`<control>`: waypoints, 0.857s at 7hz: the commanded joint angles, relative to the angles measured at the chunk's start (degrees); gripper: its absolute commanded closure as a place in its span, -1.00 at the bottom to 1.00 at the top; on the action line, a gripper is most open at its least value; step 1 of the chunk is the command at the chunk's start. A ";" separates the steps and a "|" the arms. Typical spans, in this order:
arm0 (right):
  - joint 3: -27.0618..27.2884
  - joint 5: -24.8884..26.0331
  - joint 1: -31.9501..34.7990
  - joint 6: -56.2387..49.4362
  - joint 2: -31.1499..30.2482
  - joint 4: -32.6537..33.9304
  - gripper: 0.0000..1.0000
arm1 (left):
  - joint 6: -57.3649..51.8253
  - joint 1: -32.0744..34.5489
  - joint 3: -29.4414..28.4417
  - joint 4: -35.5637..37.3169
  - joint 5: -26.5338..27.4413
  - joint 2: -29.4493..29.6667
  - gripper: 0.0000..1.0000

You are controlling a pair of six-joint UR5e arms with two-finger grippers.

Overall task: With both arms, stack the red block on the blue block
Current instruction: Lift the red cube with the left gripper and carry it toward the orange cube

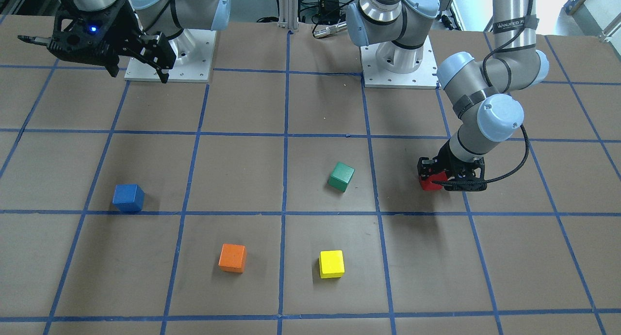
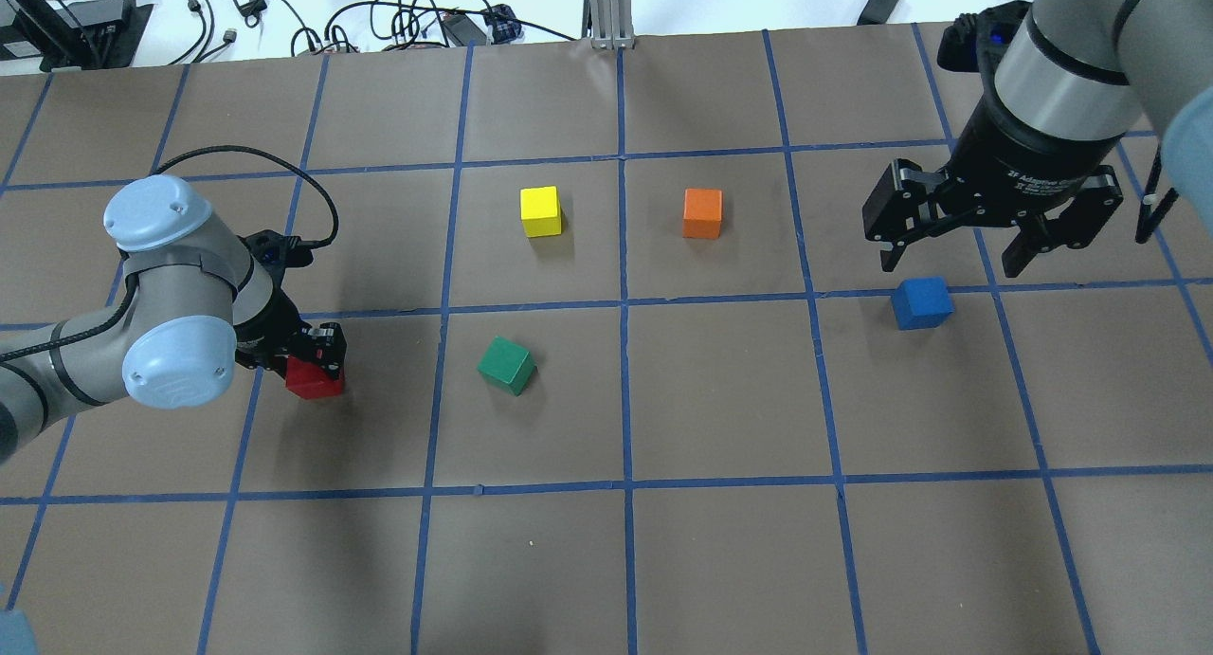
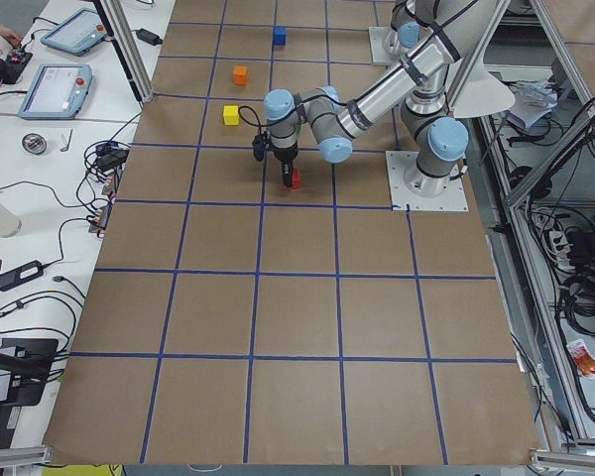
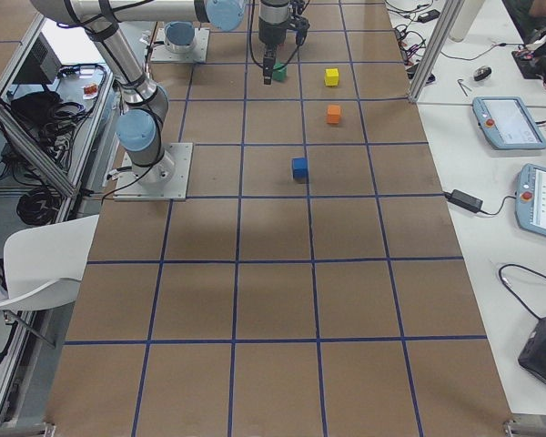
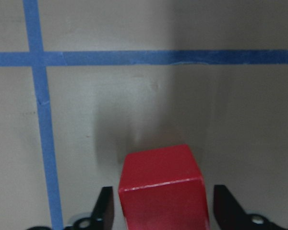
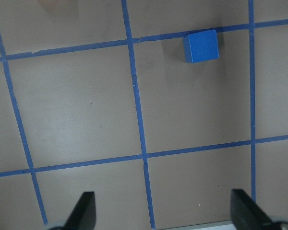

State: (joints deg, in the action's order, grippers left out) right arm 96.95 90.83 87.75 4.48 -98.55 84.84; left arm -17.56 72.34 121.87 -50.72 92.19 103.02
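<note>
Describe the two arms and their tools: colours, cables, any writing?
The left arm and right arm are silver-grey tubes with light blue joint caps. A black cable loops along the left arm. The left tool and right tool are black, two-fingered; the right tool shows a blue light and white lettering.

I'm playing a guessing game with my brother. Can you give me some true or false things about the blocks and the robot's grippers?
1. The red block sits between the fingers of the left gripper. True.
2. The red block is stacked on the blue block. False: the blue block stands alone with nothing on it, far across the table from the red one.
3. The right gripper is open and holds nothing. True.
4. The green block touches the yellow block. False: they stand well apart, in different squares of the blue grid.
</note>
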 commanded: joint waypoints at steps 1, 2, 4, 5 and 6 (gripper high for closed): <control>0.43 -0.13 -0.21 0.00 0.12 -0.02 -1.00 | -0.10 0.77 -3.11 -4.34 0.10 -0.36 0.89; 0.52 -0.04 -0.30 0.00 0.20 -0.02 -1.00 | -0.10 1.74 -8.44 -7.17 -0.08 -0.36 0.95; 0.61 -0.04 -0.21 -0.09 0.20 -0.02 -1.00 | 0.94 12.58 -25.01 -19.97 -0.26 0.25 0.95; 0.70 -0.04 -0.12 -0.09 0.20 0.15 -1.00 | 5.56 18.48 -31.71 -24.73 -1.21 1.73 0.95; 0.79 0.22 -0.12 0.00 0.20 0.15 -1.00 | 14.05 23.67 -33.69 -24.86 -4.87 3.75 0.95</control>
State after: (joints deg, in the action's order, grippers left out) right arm 97.64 90.86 87.59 4.42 -98.35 84.94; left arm -11.12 89.78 92.61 -73.36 90.24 104.83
